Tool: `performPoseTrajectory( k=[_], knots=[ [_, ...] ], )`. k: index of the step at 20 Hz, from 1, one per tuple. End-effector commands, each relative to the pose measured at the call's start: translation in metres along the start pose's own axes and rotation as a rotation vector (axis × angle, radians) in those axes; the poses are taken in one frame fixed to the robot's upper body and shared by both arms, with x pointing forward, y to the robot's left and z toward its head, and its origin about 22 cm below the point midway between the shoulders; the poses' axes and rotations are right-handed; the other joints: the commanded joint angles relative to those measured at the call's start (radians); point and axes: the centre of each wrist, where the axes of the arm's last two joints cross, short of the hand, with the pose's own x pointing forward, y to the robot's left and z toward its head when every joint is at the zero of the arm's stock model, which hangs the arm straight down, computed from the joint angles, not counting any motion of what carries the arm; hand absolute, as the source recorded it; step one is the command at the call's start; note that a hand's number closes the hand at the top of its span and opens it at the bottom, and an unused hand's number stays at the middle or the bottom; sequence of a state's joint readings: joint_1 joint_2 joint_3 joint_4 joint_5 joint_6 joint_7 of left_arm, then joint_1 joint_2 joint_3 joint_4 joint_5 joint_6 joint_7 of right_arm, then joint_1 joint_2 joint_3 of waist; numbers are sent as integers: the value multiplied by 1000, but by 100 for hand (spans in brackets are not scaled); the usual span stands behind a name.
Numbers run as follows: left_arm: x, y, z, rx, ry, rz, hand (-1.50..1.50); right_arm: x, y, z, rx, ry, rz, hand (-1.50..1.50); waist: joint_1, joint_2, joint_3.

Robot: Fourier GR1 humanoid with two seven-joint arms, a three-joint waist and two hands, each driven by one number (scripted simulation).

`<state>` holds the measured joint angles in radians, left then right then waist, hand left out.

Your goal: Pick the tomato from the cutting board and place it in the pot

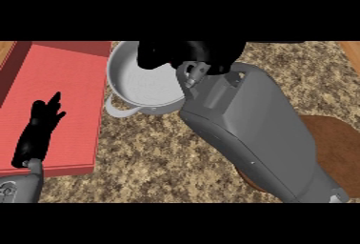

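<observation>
A: Start at the right hand (190, 55). What are its fingers doing?

B: They curl downward in a dark bunch over the far rim of the pot (144, 78), but whether they pinch anything I cannot tell; the hand hides whatever might be under it.

A: And the tomato?

B: It shows nowhere. It is not on the cutting board (63, 95), and the part of the pot's pale inside that shows is bare. If the hand has it, the fingers cover it.

A: The other hand?

B: The left hand (38, 128) lies over the red tray near the view's left edge, fingers straight and spread a little, pointing away from the robot, holding nothing.

A: Moving outward, then?

B: The right forearm (260, 133) runs as a broad grey slab from the lower right up to the pot, crossing the speckled desk (162, 157). The pot stands just beside the red tray's right edge, one loop handle (123, 110) toward the robot. A brown round thing (336, 143) peeks out behind the forearm at the right
</observation>
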<state>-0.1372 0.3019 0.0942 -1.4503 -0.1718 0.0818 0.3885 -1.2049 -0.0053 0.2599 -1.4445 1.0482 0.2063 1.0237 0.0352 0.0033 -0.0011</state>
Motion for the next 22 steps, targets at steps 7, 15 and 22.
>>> performPoseTrajectory(
  k=[7, 15, 22],
  knots=[
    [-8, -2, -4, -24, 22, -16, 0, 5, 77, -42, 180, 134, -12, 150, 27, 10, -1],
    [-1, -13, -1, -26, 0, -21, 0, -23, 118, -57, 317, 258, -160, -150, 40, 13, -1],
    [15, 1, -4, -23, -24, -1, 0, -39, 131, -51, 158, 270, -477, -150, 48, 13, 1]
  ],
)
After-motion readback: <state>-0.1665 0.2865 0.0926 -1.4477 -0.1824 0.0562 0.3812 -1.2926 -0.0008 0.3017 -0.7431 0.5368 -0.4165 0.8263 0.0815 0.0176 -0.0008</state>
